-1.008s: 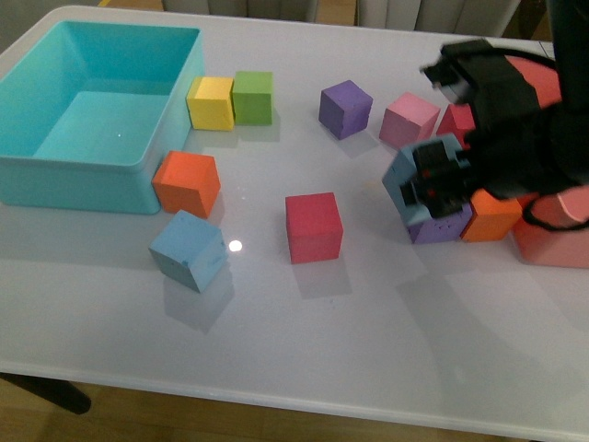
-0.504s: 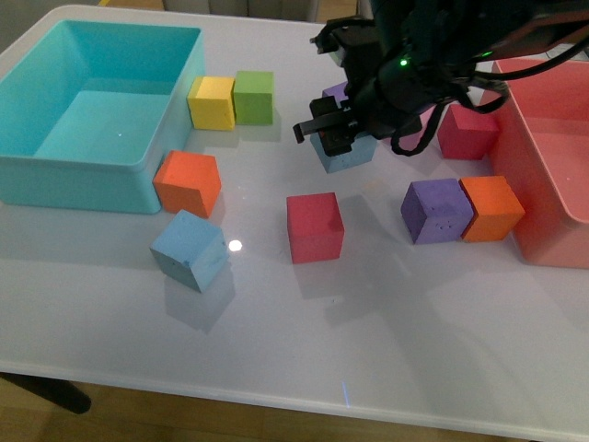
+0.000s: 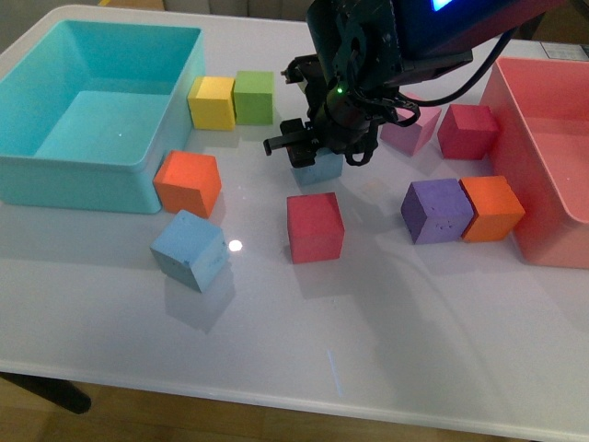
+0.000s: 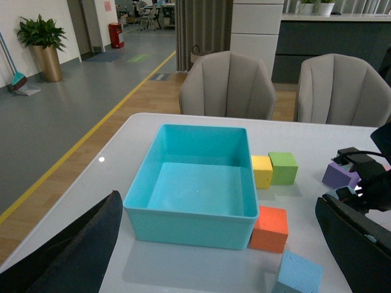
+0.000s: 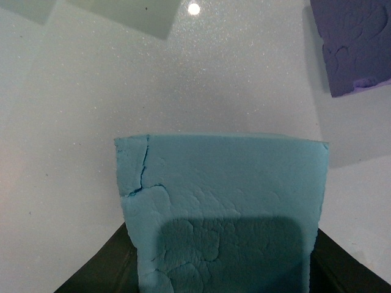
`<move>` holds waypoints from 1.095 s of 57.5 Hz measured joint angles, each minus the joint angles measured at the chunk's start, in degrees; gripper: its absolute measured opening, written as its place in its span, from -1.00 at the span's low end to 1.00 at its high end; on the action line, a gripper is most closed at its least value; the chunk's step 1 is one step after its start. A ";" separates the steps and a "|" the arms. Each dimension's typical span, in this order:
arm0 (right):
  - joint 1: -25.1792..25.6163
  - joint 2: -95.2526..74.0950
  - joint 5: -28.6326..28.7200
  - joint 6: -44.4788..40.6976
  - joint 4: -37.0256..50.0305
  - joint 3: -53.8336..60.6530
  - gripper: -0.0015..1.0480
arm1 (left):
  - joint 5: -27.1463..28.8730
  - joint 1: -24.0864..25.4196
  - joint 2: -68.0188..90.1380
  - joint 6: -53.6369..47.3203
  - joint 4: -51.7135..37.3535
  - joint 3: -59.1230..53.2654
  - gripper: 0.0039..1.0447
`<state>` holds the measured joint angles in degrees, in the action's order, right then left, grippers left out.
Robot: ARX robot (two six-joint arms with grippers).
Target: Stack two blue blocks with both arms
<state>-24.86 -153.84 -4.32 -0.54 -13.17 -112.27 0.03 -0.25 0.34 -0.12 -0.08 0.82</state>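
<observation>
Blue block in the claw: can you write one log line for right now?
right gripper: shut on held blue block; second blue block: on table near orange cube; stack: not yet done

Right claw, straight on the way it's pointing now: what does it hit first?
Bare tabletop, it seems: the right claw points down at it, and the blue block it holds would land first. The purple cube lies off to one side. Height is unclear.
</observation>
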 joint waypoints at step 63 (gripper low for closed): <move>4.50 36.44 1.70 -2.40 34.34 45.35 0.83 | 0.00 0.00 0.00 0.00 0.00 0.00 0.84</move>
<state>-20.36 -117.40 -2.61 -2.94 21.17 -66.92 0.03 -0.25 0.34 -0.12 -0.08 0.82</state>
